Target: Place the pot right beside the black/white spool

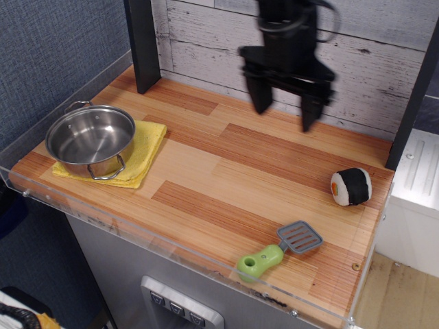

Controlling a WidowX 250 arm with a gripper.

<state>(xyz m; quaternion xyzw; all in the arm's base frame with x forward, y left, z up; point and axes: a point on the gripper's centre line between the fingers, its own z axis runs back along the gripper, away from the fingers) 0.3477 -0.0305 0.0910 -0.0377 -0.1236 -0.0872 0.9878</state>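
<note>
Claw (285, 113) open above table, pot (91, 140) far left.

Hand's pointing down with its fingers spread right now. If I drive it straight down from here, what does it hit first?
Most likely bare tabletop. The hand hangs open above the back of the table, with nothing visible under it; the pot and spool sit well off to either side. Depth from this single view is uncertain.
</note>
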